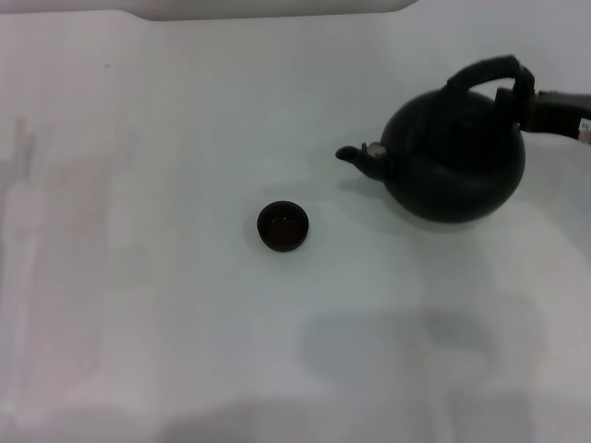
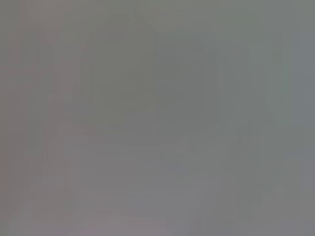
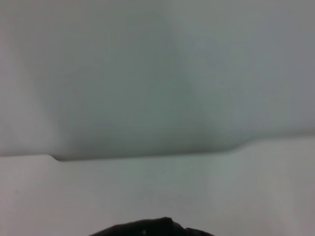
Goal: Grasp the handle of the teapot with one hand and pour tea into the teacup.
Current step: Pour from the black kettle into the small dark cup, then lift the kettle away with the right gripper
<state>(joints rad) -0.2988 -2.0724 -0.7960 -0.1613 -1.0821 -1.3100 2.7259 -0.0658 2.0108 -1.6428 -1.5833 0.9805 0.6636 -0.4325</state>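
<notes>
White table (image 1: 166, 323): teapot (image 1: 457, 161), teacup (image 1: 283, 226) apart; right claw (image 1: 526, 106) seemingly clamping handle (image 1: 485, 74).

soft, even overhead light, faint shadows on the white table (image 1: 185, 351), left wrist view a featureless grey blur

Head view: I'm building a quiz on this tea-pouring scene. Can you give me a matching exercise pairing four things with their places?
Things:
1. teapot
2. teacup
3. handle
4. right gripper

Places:
a. arched over the pot's top
b. at the handle's right end, reaching in from the right edge
c. alone near the table's middle
d. right of the cup, spout pointing left

Pairs: 1-d, 2-c, 3-a, 4-b
</notes>
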